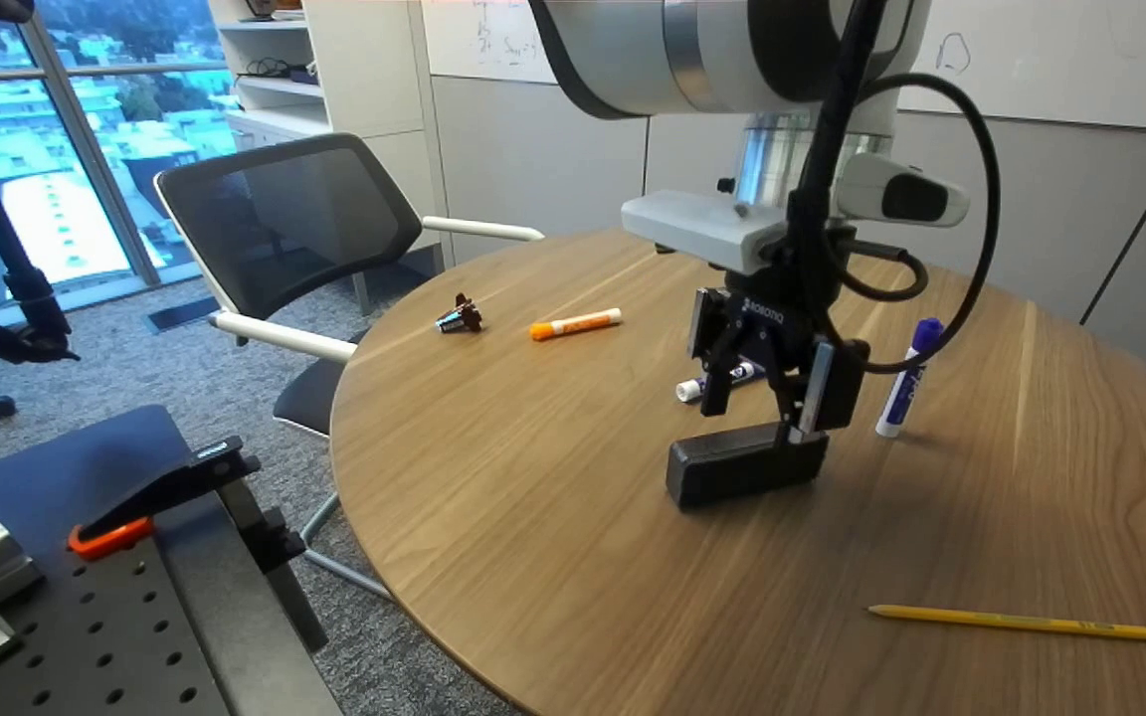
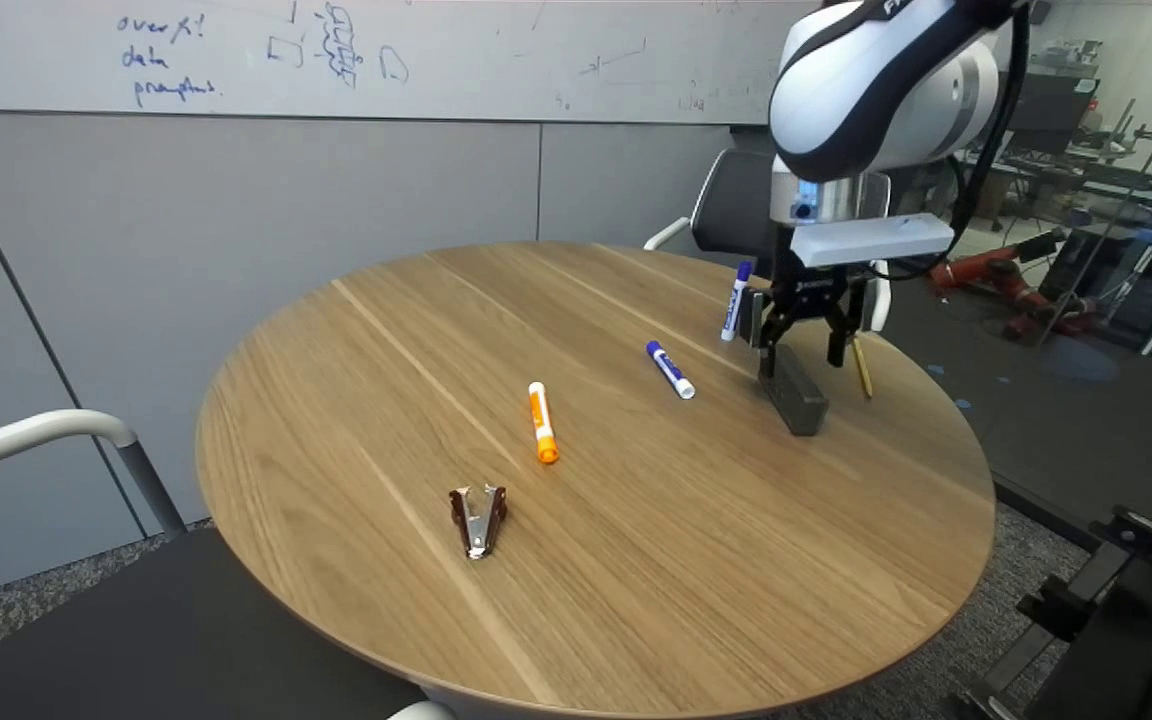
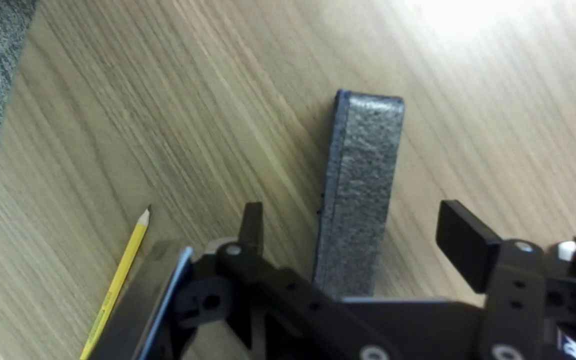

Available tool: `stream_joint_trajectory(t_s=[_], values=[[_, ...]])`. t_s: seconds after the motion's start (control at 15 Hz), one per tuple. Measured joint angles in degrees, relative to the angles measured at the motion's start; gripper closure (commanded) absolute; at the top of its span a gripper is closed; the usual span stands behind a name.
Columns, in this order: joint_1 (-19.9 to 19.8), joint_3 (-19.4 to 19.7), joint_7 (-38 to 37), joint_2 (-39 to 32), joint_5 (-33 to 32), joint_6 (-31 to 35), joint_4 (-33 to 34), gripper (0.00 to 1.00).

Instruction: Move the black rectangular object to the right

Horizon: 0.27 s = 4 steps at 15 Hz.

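The black rectangular object is a matte dark oblong block lying on the round wooden table. It also shows in an exterior view. In the wrist view, the block runs lengthwise up the picture, its near end hidden behind the gripper. My gripper is open, pointing down over one end of the block; it shows in an exterior view too. In the wrist view, the block passes between the spread fingers, with a gap on each side. Whether the fingertips reach below its top, I cannot tell.
A yellow pencil lies near the block. A blue-capped marker appears to stand on end by the gripper. Another blue marker lies behind it. An orange marker and a staple remover lie farther off.
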<state>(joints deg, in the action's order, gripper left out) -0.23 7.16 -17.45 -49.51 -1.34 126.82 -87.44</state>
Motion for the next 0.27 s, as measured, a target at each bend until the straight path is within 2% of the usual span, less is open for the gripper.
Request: stream_joint_trajectory(t_s=[0.07, 0.27], values=[[-0.24, -0.38, 1.00, 0.95, 0.00, -1.15, -0.12, 0.02], [-0.47, -0.68, 1.94, 1.98, 0.00, -1.91, -0.42, 0.02]])
